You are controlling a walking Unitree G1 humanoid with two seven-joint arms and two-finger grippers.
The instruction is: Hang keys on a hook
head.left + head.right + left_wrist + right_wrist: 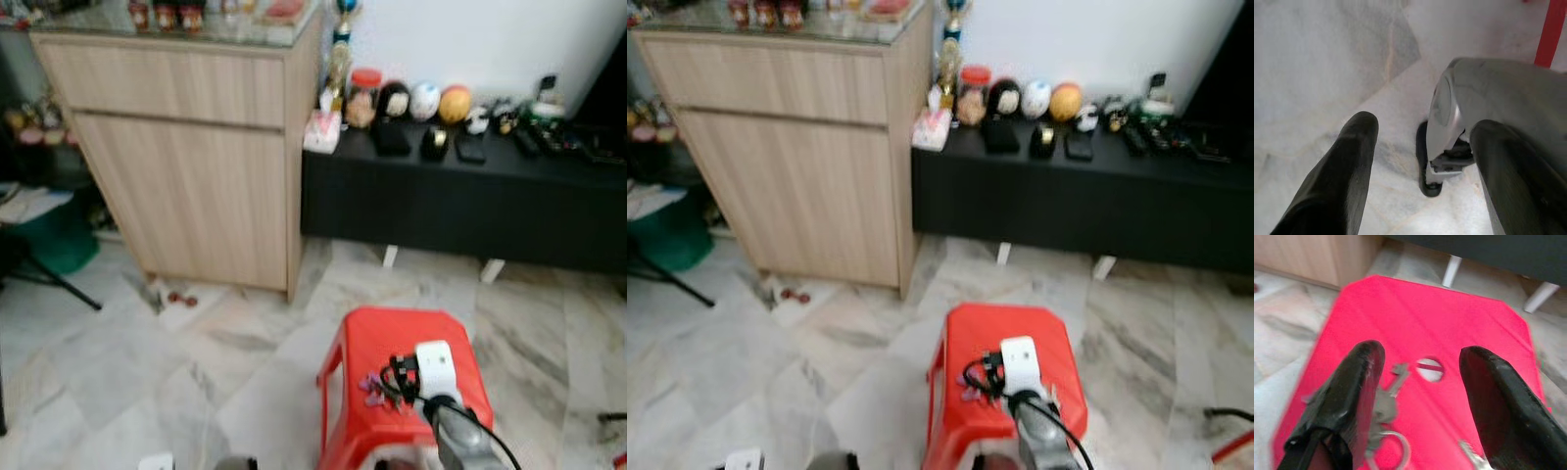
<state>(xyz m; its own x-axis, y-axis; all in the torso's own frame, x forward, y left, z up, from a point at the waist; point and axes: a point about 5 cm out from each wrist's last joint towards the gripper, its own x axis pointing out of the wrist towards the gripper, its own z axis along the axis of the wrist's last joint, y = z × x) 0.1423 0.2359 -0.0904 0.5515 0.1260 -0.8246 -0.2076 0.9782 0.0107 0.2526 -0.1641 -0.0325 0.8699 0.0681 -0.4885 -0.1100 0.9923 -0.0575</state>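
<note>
Looking down from the head, the left eye view is showing the right gripper [392,382] reaching over a red stool [377,338], and the keys [374,389] are lying on the seat just beside its black fingers as a small pale, purplish cluster, blurred. Beyond the gripper, a wooden cabinet [186,147] is standing against the wall, next to a low black bench [460,201]. The bench is carrying a row of small things: a jar with a red lid [363,98], round ornaments and dark objects too blurred to name.

The right eye view is showing the same scene, with the stool on a pale marble floor [745,352].

The left wrist view is showing the left gripper [1422,161] hanging over the marble floor with its two fingers spread apart and nothing between them; a silver robot part is sitting beyond the fingertips.

The right wrist view is showing the right gripper's fingers standing wide apart over the red seat. The keys are lying flat under and just beside one finger [1359,396]: grey metal keys on a round ring. Between the fingers, a small round hole [1429,369] is piercing the seat.
</note>
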